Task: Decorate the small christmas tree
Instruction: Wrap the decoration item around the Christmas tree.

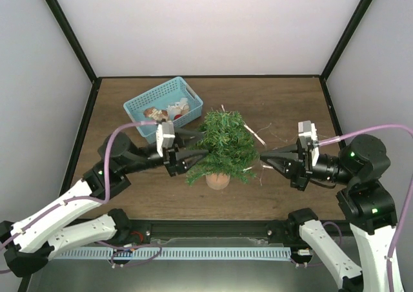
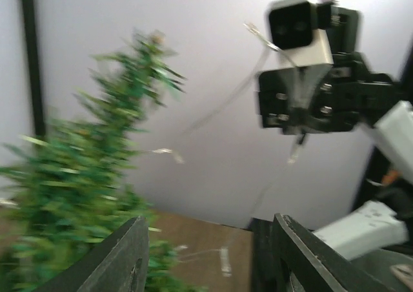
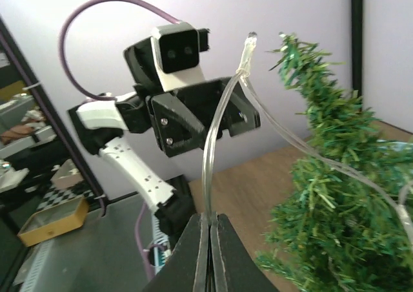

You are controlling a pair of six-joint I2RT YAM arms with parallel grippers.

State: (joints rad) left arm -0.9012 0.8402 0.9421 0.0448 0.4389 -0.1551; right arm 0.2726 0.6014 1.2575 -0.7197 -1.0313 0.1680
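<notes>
Clear wire (image 3: 207, 176), faint from above, sits pinched in right hand (image 3: 208, 226).

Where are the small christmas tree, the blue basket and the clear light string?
small christmas tree (image 1: 222, 143), top view, middle of its green branches.
blue basket (image 1: 151, 90), top view, its far-left rim.
clear light string (image 3: 205, 176), right wrist view, the strand just above the right gripper (image 3: 208, 222).

No text, label, brand, number or sign can be read in any view. The small christmas tree (image 1: 222, 143) and its pot (image 1: 217, 180) carry no legible marking. The blue basket (image 1: 153, 92) shows no print, and the items inside it are too small to make out.
</notes>
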